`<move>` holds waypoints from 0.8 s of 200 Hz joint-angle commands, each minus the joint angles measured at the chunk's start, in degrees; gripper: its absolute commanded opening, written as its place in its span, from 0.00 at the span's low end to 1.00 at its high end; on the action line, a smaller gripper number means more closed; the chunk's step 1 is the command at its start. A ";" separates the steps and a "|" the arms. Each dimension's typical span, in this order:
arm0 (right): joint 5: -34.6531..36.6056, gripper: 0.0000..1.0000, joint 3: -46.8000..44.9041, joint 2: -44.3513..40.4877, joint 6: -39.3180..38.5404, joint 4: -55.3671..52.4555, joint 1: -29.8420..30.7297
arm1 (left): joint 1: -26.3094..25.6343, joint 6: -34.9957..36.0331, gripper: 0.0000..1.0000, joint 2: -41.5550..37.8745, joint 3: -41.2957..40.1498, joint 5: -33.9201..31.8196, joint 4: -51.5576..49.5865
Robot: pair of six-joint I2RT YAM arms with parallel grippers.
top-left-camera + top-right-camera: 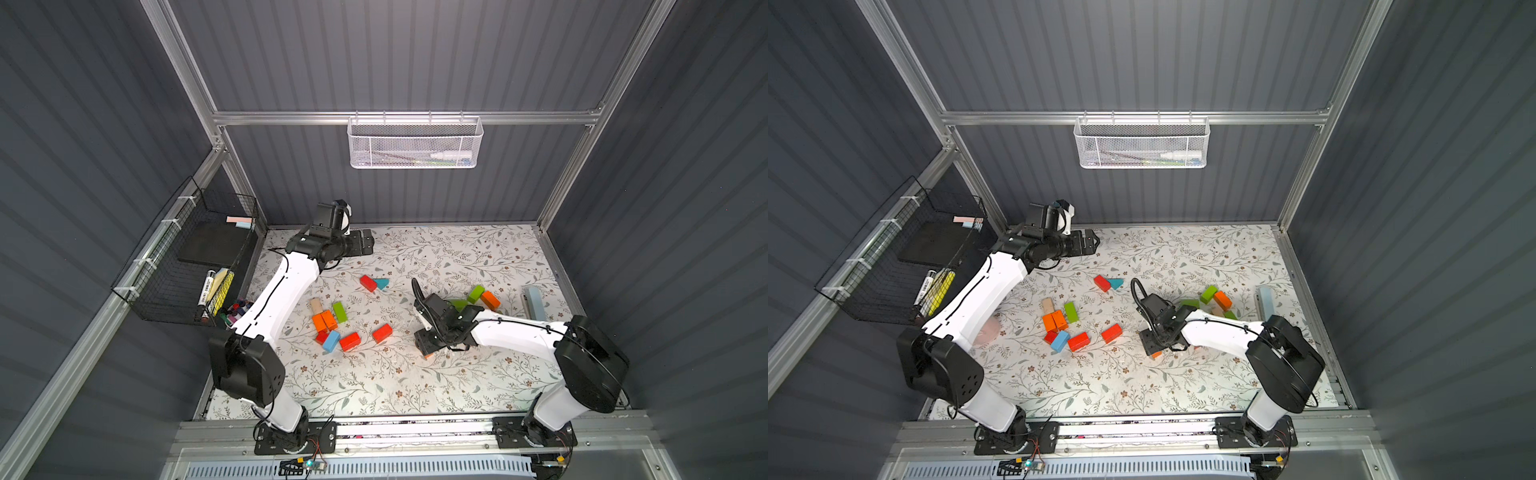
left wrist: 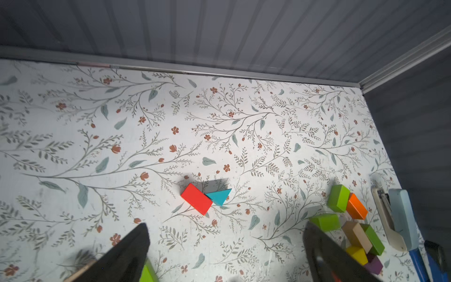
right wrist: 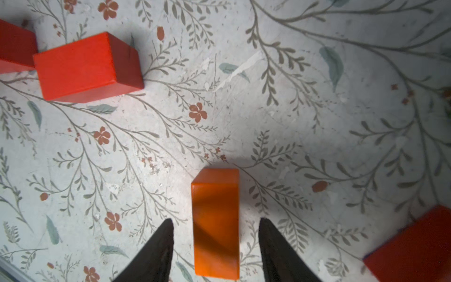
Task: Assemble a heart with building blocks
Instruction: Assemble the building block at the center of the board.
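- My right jaws stand apart, low over the orange brick (image 3: 216,222), with a gap showing on each side. The brick lies flat on the bench (image 1: 415,386), not gripped.
- My left jaws are spread wide and empty near the back wall, looking down on a red brick (image 2: 196,199) that touches a teal wedge (image 2: 219,196).
- The other blocks lie loose: a left cluster (image 1: 324,321) mid-bench, a right cluster (image 1: 476,294) beside the stapler (image 2: 402,214), and strays between. I judge no heart outline is laid yet.
- Risk: my right tips straddle the orange brick closely. A sideways swing before lifting clear would likely drag or spin it.
- Risk: a second red brick (image 3: 85,66) lies near ahead and a third red brick (image 3: 415,246) lies off to one side. A wide sweep of my right arm could knock either.
- Risk: my right wrist covers part of the right cluster in both top views, so dropping lower there could scatter it.
- Risk: closing my left jaws on the red brick would probably shove the touching wedge along.
- Room: the front strip of the bench is bare and wide, the best ground for building. A bare strip also runs along the back wall.
- Tight spots: the pens (image 1: 239,309) and wire basket (image 1: 166,291) crowd my left forearm, and the stapler sits near the right wall.
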 commanded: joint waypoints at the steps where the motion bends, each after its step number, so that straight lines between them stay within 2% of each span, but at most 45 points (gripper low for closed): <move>1: 2.74 0.57 2.69 1.94 2.58 -3.37 0.58 | 0.34 7.64 0.99 -3.60 -2.98 1.40 -0.60; 28: 3.97 0.53 6.04 5.02 4.27 -5.16 0.58 | 0.34 9.49 0.99 -7.10 -6.64 2.10 2.95; 62: 7.56 0.38 8.63 7.19 7.60 -7.35 0.58 | 0.36 10.50 0.99 -8.86 -9.22 2.20 4.45; 160: 10.41 0.33 16.43 11.99 11.91 -10.41 -0.14 | 0.34 11.23 0.99 -11.65 -14.85 2.55 8.04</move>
